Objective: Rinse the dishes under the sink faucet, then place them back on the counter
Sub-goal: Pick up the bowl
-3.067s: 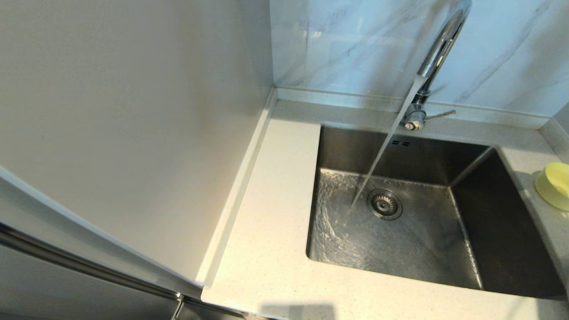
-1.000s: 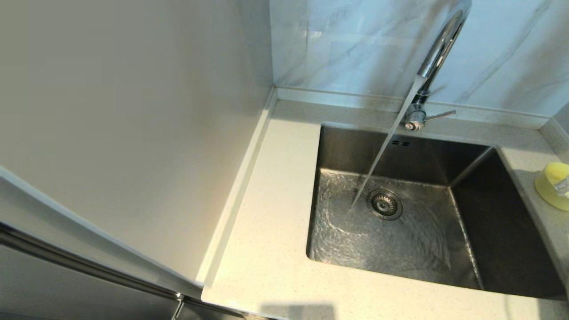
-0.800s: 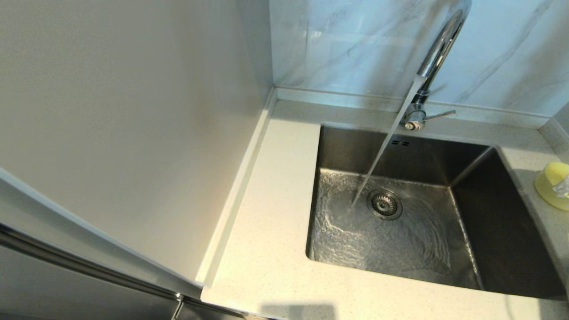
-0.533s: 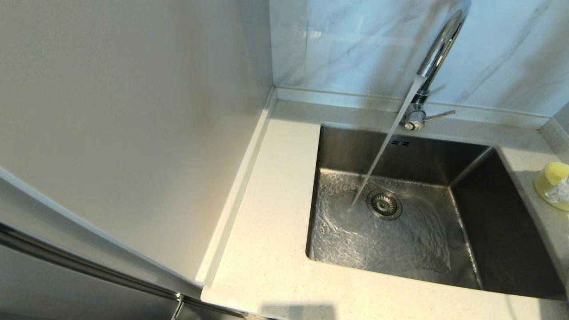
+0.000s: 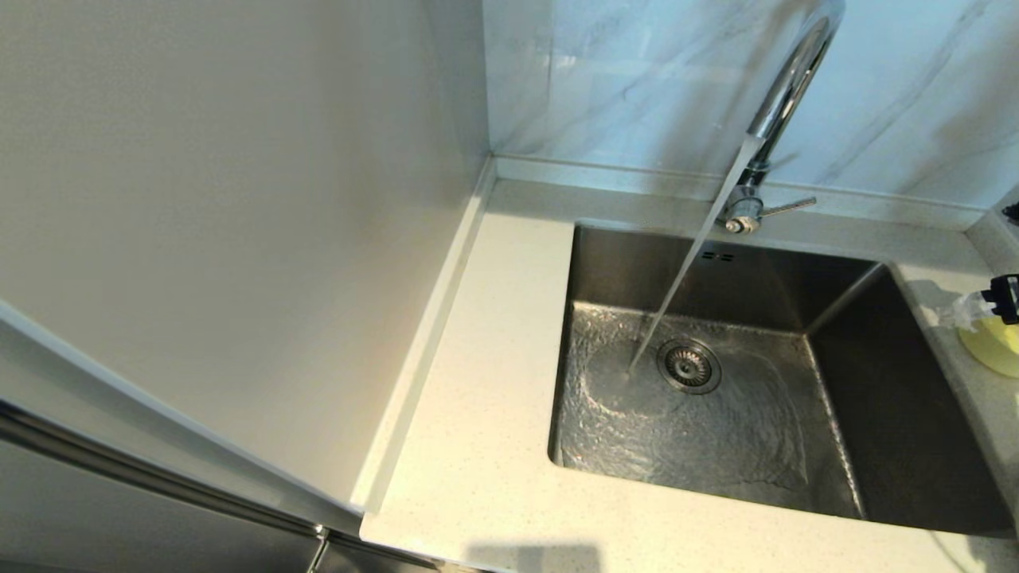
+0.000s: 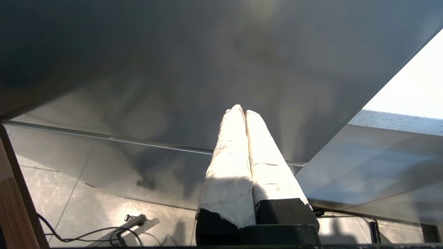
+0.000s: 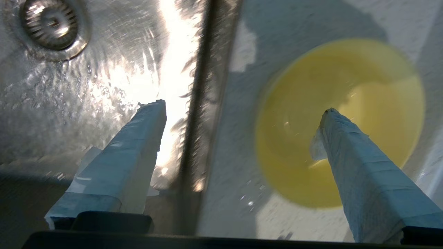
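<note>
Overhead, the faucet (image 5: 784, 87) is pouring into the sink (image 5: 915, 414), the yellow bowl (image 5: 991, 350) sitting on the counter (image 5: 486, 414) at far right; the left gripper (image 6: 241, 110) is hanging below with fingers pressed together; the right gripper (image 7: 242, 107) is hovering spread wide, one finger above that bowl (image 7: 346, 103), gripping nothing

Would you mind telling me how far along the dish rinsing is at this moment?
Done: only the sink faucet is running into the basin. In hand: the right pincer hangs open above the bowl, which sits on the counter beside the sink; one finger is over the bowl, the other over the basin. Left: grasping, rinsing and returning the bowl. No other dishes show. The left pincer is parked, shut, off the counter.
</note>
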{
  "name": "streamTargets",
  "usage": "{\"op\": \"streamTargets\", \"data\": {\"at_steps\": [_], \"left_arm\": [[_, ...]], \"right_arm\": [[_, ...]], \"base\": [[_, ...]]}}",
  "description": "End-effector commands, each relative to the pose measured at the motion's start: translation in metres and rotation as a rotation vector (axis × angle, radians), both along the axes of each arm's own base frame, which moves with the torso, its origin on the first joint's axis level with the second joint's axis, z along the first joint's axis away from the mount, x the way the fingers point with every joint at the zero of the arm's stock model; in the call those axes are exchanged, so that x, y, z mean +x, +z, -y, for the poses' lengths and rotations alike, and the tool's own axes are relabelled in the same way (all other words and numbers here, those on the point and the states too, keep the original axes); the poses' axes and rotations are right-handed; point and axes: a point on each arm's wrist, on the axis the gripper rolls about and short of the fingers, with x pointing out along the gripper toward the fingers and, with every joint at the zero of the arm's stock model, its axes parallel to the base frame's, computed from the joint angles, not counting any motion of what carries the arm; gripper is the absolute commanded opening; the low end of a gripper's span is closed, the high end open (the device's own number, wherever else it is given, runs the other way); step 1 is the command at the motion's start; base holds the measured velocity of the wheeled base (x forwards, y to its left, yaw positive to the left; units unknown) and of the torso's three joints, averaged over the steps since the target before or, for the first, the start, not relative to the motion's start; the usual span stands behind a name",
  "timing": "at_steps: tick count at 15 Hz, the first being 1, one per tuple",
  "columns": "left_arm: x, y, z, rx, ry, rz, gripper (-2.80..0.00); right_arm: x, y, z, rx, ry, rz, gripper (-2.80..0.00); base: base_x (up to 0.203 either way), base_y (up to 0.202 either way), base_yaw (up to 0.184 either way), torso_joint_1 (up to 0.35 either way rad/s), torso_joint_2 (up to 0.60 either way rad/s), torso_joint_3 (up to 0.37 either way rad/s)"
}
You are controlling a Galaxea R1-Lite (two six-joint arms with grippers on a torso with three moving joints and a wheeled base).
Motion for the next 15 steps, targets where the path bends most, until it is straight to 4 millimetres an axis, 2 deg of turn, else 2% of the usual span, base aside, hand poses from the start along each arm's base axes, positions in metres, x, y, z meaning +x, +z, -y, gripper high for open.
{"op": "streamTargets", "data": {"at_steps": [1,8,9,15], "left_arm": [[0.0,0.0,0.0,0.0,0.001,0.0,-2.8],[0.0,0.0,0.0,0.0,0.001,0.0,-2.8],[0.0,0.0,0.0,0.0,0.001,0.0,-2.8],[0.0,0.0,0.0,0.0,0.001,0.0,-2.8]], "right_arm": [[0.01,-0.015,0.008,-0.006,-0.014,-0.017,0.0],[0.02,-0.032,0.022,-0.026,-0.051,-0.029,0.0],[0.021,-0.033,0.023,-0.033,-0.055,-0.028,-2.8],[0.021,-0.034,0.024,-0.035,-0.058,-0.019,-2.8]], "base": [[0.0,0.0,0.0,0.0,0.0,0.0],[0.0,0.0,0.0,0.0,0.0,0.0],[0.0,0.0,0.0,0.0,0.0,0.0],[0.0,0.0,0.0,0.0,0.0,0.0]]}}
